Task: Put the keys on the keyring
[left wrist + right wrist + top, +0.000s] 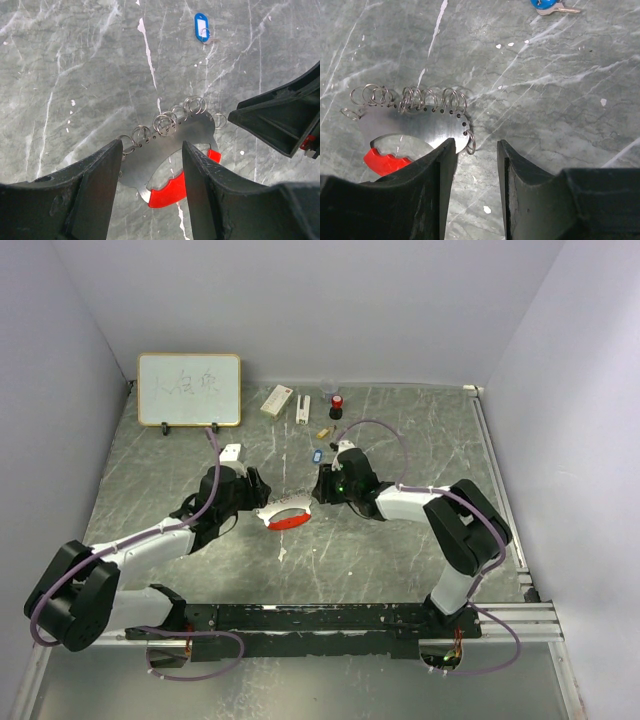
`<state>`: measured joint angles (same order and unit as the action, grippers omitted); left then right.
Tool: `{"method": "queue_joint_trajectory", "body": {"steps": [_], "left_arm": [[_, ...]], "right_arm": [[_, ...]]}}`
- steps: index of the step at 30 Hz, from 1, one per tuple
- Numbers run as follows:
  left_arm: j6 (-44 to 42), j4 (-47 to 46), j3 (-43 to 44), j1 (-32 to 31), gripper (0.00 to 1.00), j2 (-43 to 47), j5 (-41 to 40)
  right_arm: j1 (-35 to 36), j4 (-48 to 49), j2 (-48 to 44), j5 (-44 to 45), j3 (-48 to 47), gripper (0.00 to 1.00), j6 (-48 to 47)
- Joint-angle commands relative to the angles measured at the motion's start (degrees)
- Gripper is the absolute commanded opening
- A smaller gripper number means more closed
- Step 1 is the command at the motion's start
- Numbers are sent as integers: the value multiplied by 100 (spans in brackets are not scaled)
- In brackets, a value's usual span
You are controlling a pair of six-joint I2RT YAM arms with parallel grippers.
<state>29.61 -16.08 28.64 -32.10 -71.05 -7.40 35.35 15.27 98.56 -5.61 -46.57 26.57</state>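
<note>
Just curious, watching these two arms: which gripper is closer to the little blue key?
Right. The right gripper sits just on the near side of the blue key, toward the arm bases. The left gripper is farther off to the left, at the keyring.

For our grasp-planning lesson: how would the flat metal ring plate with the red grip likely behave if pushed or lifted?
The ring plate looks like thin, stiff sheet metal lying flat, so it would probably slide rather than roll, and resist pinching from above. Its split rings sit loosely in holes, so they would likely flop about.
</note>
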Motion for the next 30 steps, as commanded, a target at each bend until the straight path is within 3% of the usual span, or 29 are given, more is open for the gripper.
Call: {"method": "queue_joint_trajectory", "body": {"steps": [1, 30], "left_arm": [[3, -59, 102, -42, 62, 150, -15], [5, -113, 91, -39, 62, 29, -53]], "right_arm": [[36, 187, 144, -216, -23, 39, -3], [52, 517, 505, -370, 158, 28, 61]]}}
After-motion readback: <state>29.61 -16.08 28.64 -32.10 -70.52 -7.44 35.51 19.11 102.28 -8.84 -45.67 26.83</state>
